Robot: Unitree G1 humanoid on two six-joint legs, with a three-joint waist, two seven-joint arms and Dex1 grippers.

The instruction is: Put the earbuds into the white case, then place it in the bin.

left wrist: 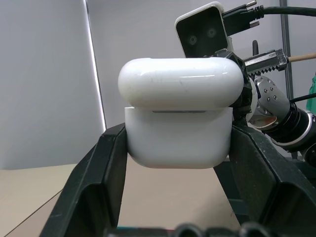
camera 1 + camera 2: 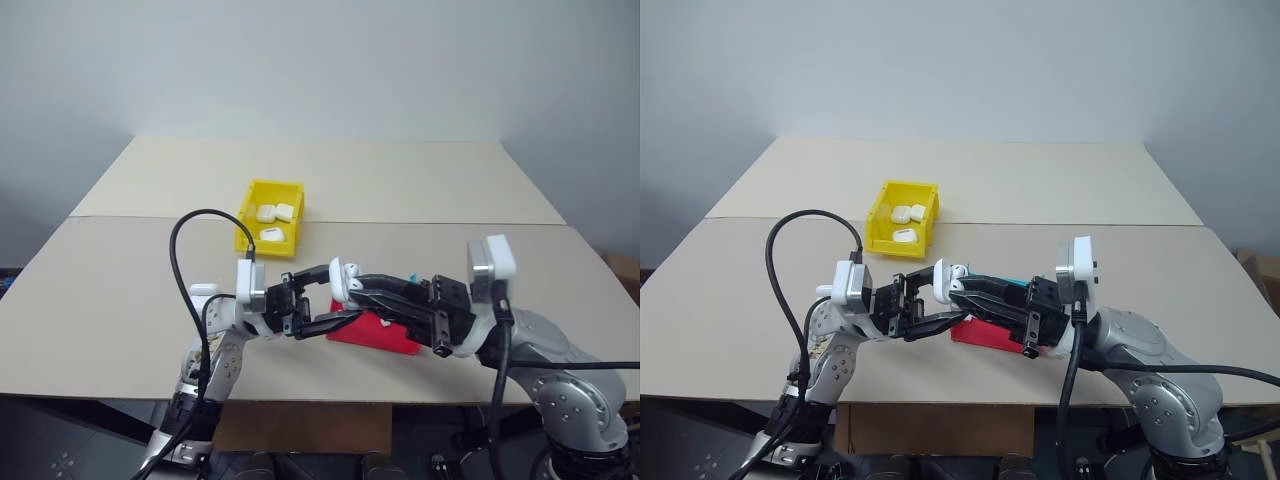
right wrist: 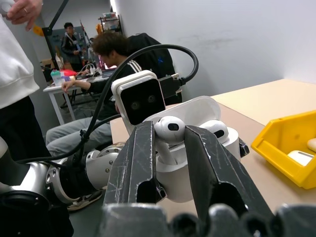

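My left gripper is shut on the white case, holding it above the table with its lid hinged open. One earbud sits in the case. My right gripper is shut on a second earbud, stem down, right over the open case. In the head views the two grippers meet at the case. The yellow bin stands farther back on the table, left of centre, with three white cases inside.
A red tray lies on the table under my right gripper. A small white object rests beside my left wrist. A black cable loops above the left arm. People sit and stand in the room behind.
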